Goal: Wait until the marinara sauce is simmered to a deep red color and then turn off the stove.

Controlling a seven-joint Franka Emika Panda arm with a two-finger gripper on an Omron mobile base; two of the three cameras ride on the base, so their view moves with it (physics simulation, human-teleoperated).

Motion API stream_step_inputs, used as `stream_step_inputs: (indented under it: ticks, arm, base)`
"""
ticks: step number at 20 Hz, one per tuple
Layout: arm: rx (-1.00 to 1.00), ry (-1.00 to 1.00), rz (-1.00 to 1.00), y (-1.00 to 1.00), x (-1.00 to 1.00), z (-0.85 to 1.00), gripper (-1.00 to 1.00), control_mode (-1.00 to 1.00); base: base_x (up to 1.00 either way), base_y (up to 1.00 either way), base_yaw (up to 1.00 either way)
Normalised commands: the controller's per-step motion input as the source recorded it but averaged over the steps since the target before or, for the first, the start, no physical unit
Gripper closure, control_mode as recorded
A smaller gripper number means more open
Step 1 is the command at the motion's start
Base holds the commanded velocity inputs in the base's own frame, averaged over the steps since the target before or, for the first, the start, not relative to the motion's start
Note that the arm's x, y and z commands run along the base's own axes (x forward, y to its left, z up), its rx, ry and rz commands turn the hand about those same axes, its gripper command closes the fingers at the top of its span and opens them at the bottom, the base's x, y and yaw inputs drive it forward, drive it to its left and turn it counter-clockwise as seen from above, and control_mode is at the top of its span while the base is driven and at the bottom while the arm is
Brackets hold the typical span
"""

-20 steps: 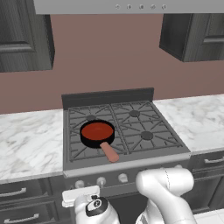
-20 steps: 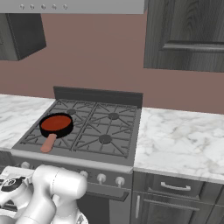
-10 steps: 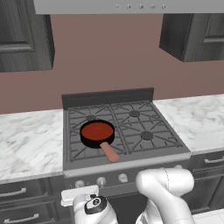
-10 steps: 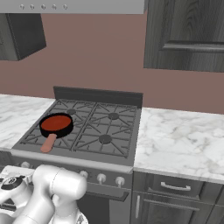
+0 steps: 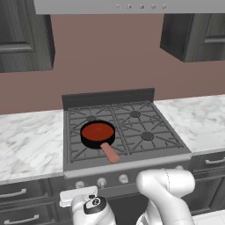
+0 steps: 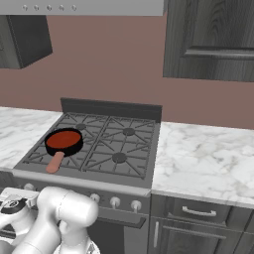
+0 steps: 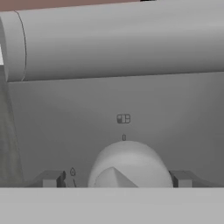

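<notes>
Your two-finger gripper [image 7: 118, 178] stood with its dark fingertips [image 7: 51, 178] spread wide on either side of a round silver knob [image 7: 129, 164], flanking it; contact could not be confirmed. The knob sat on the smooth grey front panel of the grey metal gas stove [image 5: 132, 127], beneath a rounded rail. Farther back, the flat red marinara sauce [image 5: 97, 131] filled a small black pan [image 5: 88, 140] with a salmon-pink handle [image 5: 110, 152], on the front-left burner's black grate.
</notes>
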Motion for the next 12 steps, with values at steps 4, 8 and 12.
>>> stream_step_inputs:
  ticks: [4, 8, 12]
  arm:
    - [0.00, 0.00, 0.00, 0.00, 0.00, 0.00, 1.00, -1.00]
    - [0.00, 0.00, 0.00, 0.00, 0.00, 0.00, 1.00, -1.00]
    - [0.00, 0.00, 0.00, 0.00, 0.00, 0.00, 1.00, -1.00]
  base:
    - [0.00, 0.00, 0.00]
    - [0.00, 0.00, 0.00]
    - [0.00, 0.00, 0.00]
